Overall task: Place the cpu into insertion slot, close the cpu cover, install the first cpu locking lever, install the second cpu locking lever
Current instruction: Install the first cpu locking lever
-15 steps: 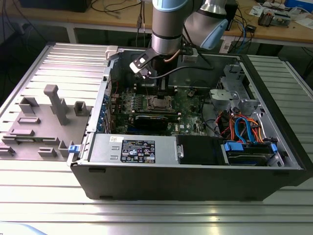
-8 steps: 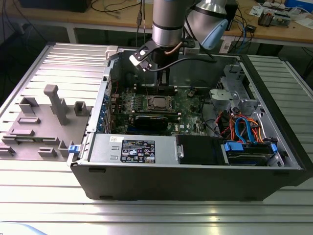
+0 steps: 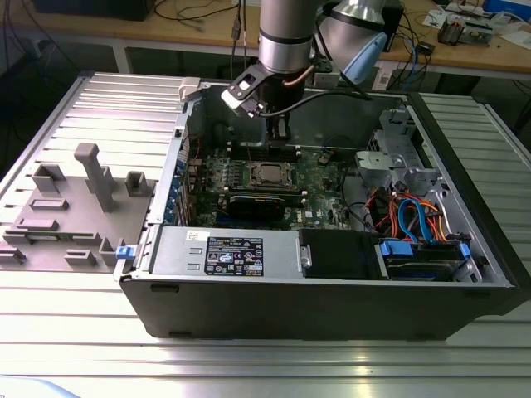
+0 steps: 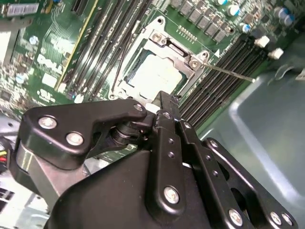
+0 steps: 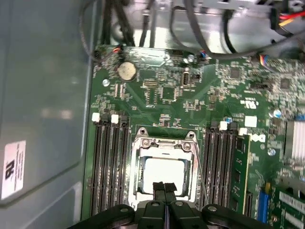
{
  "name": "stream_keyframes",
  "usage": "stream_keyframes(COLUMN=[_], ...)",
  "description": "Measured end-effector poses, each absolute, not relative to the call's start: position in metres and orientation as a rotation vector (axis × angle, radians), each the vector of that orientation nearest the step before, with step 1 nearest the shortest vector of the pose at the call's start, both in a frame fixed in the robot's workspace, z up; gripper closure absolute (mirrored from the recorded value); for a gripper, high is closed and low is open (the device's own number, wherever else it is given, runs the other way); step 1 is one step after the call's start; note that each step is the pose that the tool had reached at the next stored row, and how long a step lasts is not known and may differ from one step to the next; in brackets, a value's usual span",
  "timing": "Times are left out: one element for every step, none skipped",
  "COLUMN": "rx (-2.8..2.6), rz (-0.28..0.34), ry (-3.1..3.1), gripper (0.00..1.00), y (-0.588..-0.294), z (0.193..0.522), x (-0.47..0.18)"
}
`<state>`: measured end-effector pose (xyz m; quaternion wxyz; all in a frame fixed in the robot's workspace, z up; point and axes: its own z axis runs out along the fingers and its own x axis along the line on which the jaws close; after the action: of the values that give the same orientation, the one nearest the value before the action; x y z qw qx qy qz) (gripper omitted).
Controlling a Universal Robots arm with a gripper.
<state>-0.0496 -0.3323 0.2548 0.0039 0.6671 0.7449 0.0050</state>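
My gripper (image 3: 280, 133) hangs inside the open computer case (image 3: 332, 315), just above the far part of the green motherboard (image 3: 319, 178). In the first wrist view my two fingertips (image 5: 159, 187) are pressed together with only a hairline seam between them and nothing clamped there. So the gripper (image 5: 164, 186) is closed and empty, hovering at one edge of the insertion slot (image 3: 252, 170).

The cpu (image 5: 164, 171) is seated in that slot, its dull silver top facing up, and it also shows in the second wrist view (image 4: 155, 74) and in the exterior view (image 3: 268, 174). The cpu cover (image 5: 164, 136) lies flat around it as a silver frame, and the chip shows through its square window. In the second wrist view the frame (image 4: 188, 57) looks the same way, down over the socket.

A thin locking lever (image 4: 228, 71) sticks out from a corner of the frame and runs over the black memory slots (image 4: 224, 67) beside the socket. It is angled away from the frame rather than tucked against it. A second, darker lever (image 4: 120, 59) runs along the opposite side of the socket, and I cannot tell whether it is hooked.

Memory slots (image 5: 109, 162) flank the socket on both sides. A coin cell (image 5: 127, 70) sits on the board further out. In the exterior view a long black card (image 3: 265, 203) lies just nearer than the socket, and the labelled power supply (image 3: 232, 253) sits against the near wall. Orange and blue cables (image 3: 406, 220) bunch toward the exterior view's right. A grey fixture plate (image 3: 91, 191) rests on the ribbed table (image 3: 265, 356) to the exterior view's left of the case.
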Motion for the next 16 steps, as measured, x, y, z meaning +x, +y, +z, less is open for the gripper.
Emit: stream_keyframes(rx=[2.067,2.031,2.008,1.984,1.942,1.913,1.892,1.854,1.833,1.801,1.779,1.751,1.712,1.67,1.644,1.615], rz=[0.016,0.016,0.016,0.016,0.016,0.016,0.017,0.017,0.017,0.017,0.017,0.017,0.017,0.017,0.017,0.017], ry=[2.355,2.387,2.407,2.426,2.461,2.483,2.499,2.528,2.543,2.566,2.582,2.601,2.627,2.654,2.671,2.689], gripper=[0.89,0.89,0.89,0.89,0.89,0.89,0.89,0.89,0.89,0.89,0.89,0.89,0.89,0.89,0.89,0.89], y=[-0.3323,-0.3323,-0.3323,-0.3323,-0.3323,-0.3323,-0.3323,-0.3323,-0.3323,-0.3323,-0.3323,-0.3323,-0.3323,-0.3323,-0.3323,-0.3323], z=[0.2548,0.2547,0.2547,0.2546,0.2545,0.2544,0.2543,0.2542,0.2542,0.2541,0.254,0.254,0.2539,0.2539,0.2539,0.2539], x=[-0.0496,-0.0496,-0.0496,-0.0496,-0.0496,-0.0496,-0.0496,-0.0496,-0.0496,-0.0496,-0.0496,-0.0496,-0.0496,-0.0496,-0.0496,-0.0496])
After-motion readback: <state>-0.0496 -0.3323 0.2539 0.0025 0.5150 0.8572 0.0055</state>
